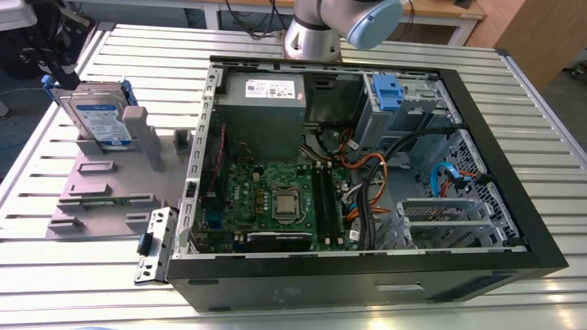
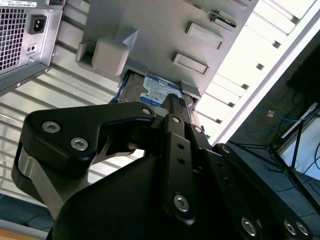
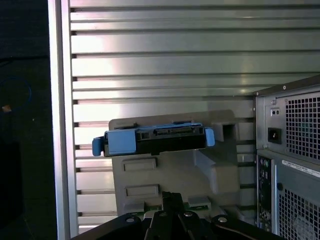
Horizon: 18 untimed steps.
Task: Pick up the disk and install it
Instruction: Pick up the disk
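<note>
Now disk stands upright near end effector.

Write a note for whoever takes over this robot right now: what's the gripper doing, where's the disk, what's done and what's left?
Gripper: the gripper hangs close to the disk, aimed at it but apart from it, and holds nothing.
Disk: the disk, a flat silver hard drive with a blue-and-white label and blue plastic rails, stands on edge in the grey plastic holder. The holder is on the slatted metal table, to the exterior view's left of the open black computer case.
Done: nothing yet; the disk is not picked up.
Left: the pick-up and the install into the case.
</note>
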### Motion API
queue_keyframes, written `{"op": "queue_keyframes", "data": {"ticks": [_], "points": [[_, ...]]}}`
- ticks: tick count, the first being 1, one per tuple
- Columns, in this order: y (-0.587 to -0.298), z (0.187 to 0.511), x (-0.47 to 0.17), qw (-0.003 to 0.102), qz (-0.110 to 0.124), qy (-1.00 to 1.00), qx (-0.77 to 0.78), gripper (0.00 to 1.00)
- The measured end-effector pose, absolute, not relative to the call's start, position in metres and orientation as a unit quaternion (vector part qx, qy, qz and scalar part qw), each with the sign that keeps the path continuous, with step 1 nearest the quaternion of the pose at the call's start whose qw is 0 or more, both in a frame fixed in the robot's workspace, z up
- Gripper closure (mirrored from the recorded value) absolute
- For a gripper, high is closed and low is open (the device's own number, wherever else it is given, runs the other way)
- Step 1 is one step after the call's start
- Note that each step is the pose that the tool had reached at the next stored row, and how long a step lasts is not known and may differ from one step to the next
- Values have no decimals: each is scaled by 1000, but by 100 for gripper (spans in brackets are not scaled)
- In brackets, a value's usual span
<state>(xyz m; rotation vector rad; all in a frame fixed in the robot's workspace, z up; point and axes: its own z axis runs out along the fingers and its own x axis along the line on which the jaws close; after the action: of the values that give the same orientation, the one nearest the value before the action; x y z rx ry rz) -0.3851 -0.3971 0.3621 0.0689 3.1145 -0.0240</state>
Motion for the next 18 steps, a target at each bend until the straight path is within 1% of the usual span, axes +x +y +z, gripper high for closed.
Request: {"op": "queue_keyframes", "data": {"ticks": [18], "points": [[-397, 362, -385, 13, -7, 1000, 0, 89]]}}
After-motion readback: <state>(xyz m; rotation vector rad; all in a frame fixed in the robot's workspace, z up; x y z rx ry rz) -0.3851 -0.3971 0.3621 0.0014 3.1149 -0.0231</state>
